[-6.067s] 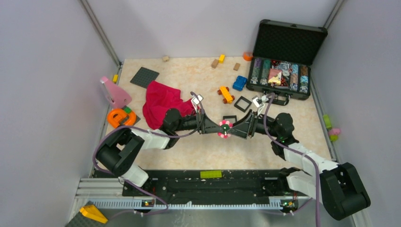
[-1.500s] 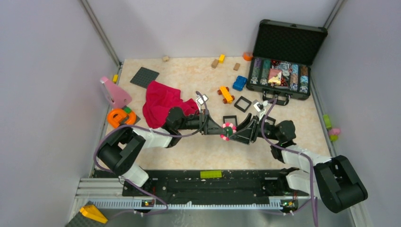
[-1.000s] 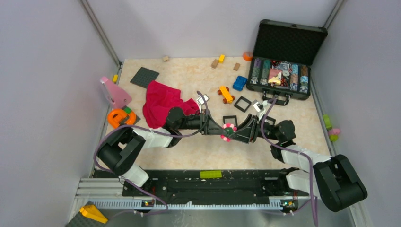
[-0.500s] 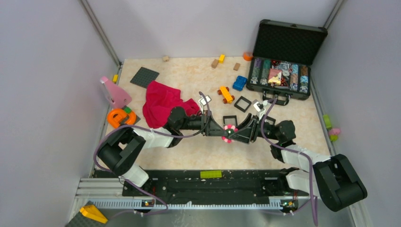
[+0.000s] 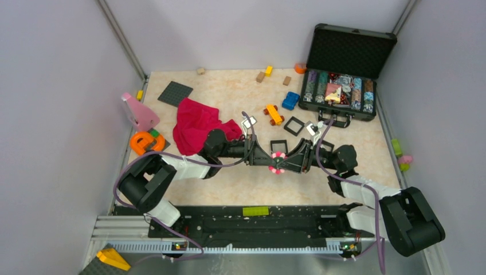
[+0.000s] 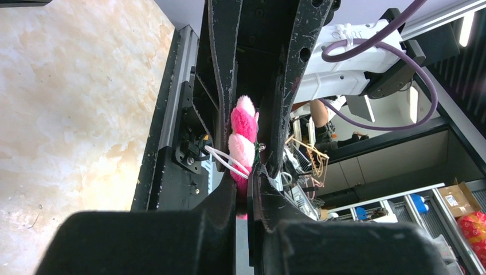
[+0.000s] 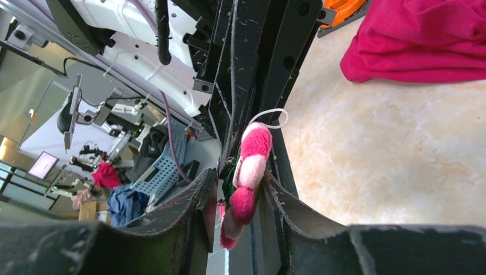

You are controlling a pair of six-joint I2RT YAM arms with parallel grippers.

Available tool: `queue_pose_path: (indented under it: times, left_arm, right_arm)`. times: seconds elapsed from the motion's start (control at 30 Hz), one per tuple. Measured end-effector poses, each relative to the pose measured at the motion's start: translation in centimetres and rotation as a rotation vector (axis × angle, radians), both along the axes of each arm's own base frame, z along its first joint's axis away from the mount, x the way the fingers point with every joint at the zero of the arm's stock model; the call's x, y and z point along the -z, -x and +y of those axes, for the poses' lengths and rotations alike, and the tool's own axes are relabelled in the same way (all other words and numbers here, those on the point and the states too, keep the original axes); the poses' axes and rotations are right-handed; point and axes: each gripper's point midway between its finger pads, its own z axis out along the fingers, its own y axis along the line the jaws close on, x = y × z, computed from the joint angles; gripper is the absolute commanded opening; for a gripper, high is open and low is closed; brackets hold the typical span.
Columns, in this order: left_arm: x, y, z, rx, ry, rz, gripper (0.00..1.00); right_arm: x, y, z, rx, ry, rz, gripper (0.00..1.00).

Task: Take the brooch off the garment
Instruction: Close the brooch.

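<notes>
Keeping the brooch point(image 5: 278, 162) between the two tools near the middle of the table point(image 5: 240, 183), well apart from the red garment point(image 5: 198, 125) lying at 10 o'clock. Pinching the brooch's edge with the left tool point(image 6: 243, 192), reaching in from 9 o'clock, fingers closed tight on it. Bracketing it from 3 o'clock with the right tool point(image 7: 240, 197), fingers standing either side; being unable to tell whether gripping or only touching. Having bare table toward 6 o'clock as far as the near rail point(image 5: 252, 226). Being hemmed at 12 o'clock by a black square frame point(image 5: 278, 145), with an open case point(image 5: 344, 86) at 1 o'clock by the far right edge.
</notes>
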Motion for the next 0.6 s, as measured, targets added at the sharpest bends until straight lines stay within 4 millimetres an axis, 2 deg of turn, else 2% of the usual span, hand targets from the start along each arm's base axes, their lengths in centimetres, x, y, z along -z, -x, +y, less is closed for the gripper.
queue_pose_path:
  times: [0.1, 0.17, 0.4, 0.6]
  left_arm:
    - [0.02, 0.08, 0.02, 0.005, -0.001, -0.004, 0.00]
    - [0.04, 0.19, 0.06, 0.012, 0.000, -0.014, 0.00]
    - [0.03, 0.28, 0.12, 0.019, 0.001, -0.030, 0.00]
    - [0.05, 0.26, 0.11, 0.018, -0.002, -0.032, 0.00]
  right_arm:
    - [0.14, -0.05, 0.00, 0.002, 0.004, 0.005, 0.17]
    - [0.25, -0.04, 0.01, 0.001, 0.007, 0.012, 0.13]
    - [0.31, 0.01, -0.01, 0.001, 0.010, 0.023, 0.08]
    - [0.38, -0.03, -0.04, 0.008, 0.015, 0.032, 0.10]
